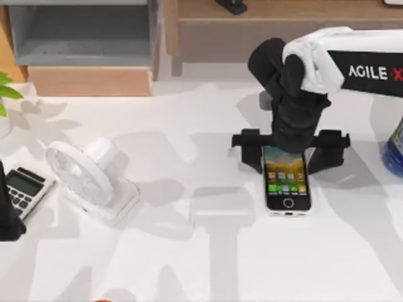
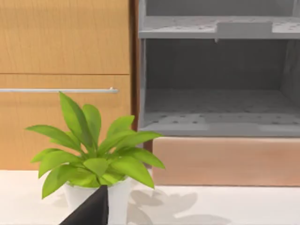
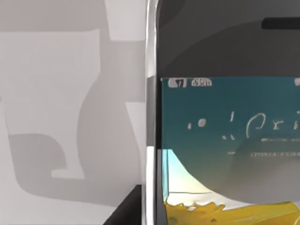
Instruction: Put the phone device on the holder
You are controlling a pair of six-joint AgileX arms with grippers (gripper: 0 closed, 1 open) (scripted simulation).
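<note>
The phone device [image 1: 286, 182] is a slim white phone with a black front, a lit screen of colourful icons and a round home button. It lies face up with its top end under my right gripper [image 1: 252, 141], whose two black jaws stick out to either side. My right gripper [image 1: 291, 135] hangs directly over the phone's top end, its dark wrist covering it. The right wrist view looks straight down at the phone [image 3: 225, 140] from very close. My left gripper [image 1: 9, 211] is parked at the table's left edge.
A grey calculator [image 1: 24, 189] and a white desk fan [image 1: 94, 176] stand on the left of the table. A potted plant [image 2: 93, 159] sits at the far left, before a grey shelf unit [image 2: 215, 126]. A blue bottle [image 1: 395, 148] stands at the right edge.
</note>
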